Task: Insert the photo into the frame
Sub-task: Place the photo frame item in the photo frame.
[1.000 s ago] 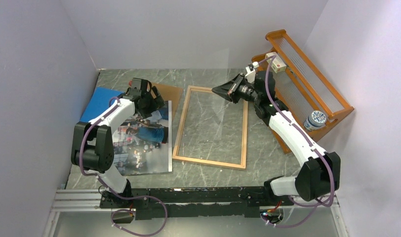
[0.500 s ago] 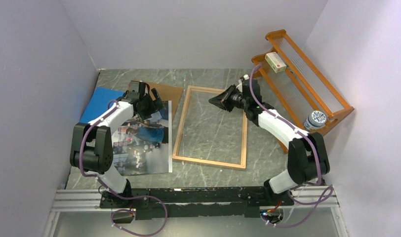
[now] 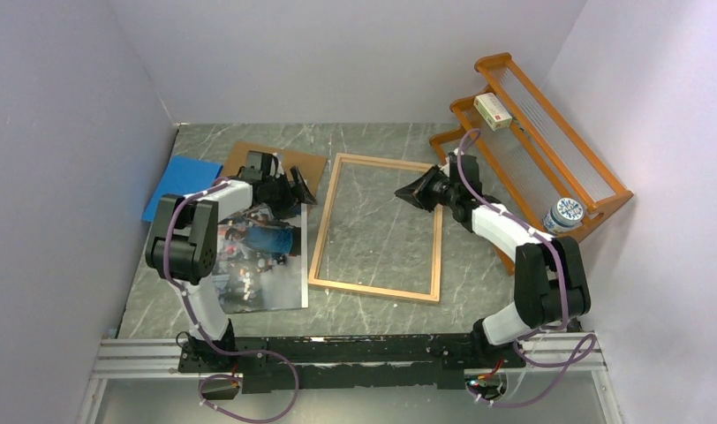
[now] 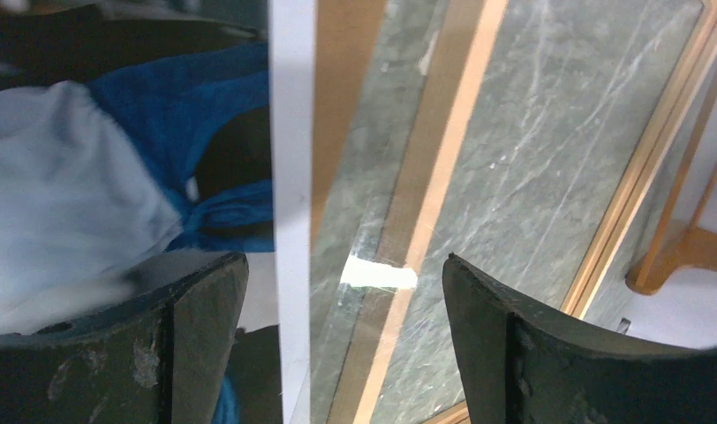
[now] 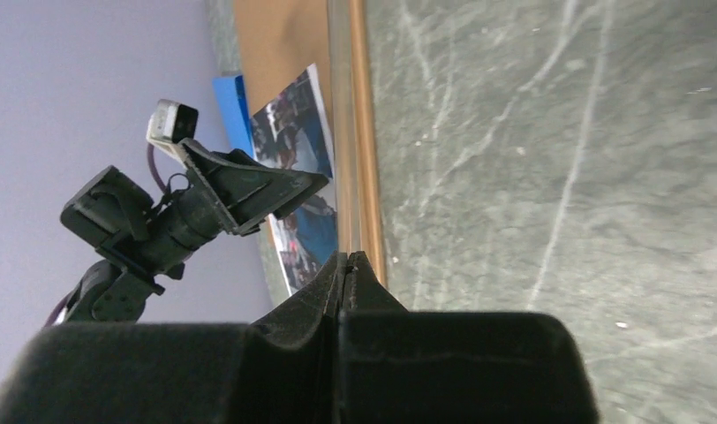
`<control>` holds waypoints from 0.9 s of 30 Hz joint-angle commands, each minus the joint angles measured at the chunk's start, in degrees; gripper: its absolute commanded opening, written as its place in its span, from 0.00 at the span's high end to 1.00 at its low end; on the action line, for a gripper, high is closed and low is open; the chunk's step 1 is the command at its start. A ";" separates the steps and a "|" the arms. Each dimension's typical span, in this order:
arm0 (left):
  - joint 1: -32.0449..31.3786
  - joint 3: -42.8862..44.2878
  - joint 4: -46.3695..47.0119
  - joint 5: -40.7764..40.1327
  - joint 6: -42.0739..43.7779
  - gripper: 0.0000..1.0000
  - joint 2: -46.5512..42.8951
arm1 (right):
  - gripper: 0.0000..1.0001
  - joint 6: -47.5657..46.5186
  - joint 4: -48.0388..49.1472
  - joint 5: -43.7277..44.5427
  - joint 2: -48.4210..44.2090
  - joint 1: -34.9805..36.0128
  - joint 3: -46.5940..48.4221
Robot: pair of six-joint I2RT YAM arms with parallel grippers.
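Grey marble-patterned tabletop (image 3: 373, 146) enclosed by plain pale walls (image 3: 337, 53). The photo (image 3: 249, 269), a glossy colour print of people, lies face up just left of the light-orange frame (image 3: 373, 291). Left gripper (image 3: 302, 188), jaws spread, at the photo's far right corner; right gripper (image 3: 406, 192), jaws pressed together, above the frame's far end.

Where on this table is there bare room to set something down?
Bare marble lies inside the frame, in the strip between its near rail and the arm bases, and behind it toward the back wall. The left side is crowded: photo, blue sheet and brown backing panel lie packed around the left hand.
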 commanded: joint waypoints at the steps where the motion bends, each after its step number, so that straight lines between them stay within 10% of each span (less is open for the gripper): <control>1: -1.97 4.53 1.51 3.96 3.09 0.13 1.87 | 1.00 -4.69 0.86 -2.82 -1.68 -2.64 -1.87; 27: -8.30 11.63 -8.41 -3.62 8.87 0.31 11.09 | 1.00 -19.01 -2.52 -4.46 -0.04 -7.37 -6.05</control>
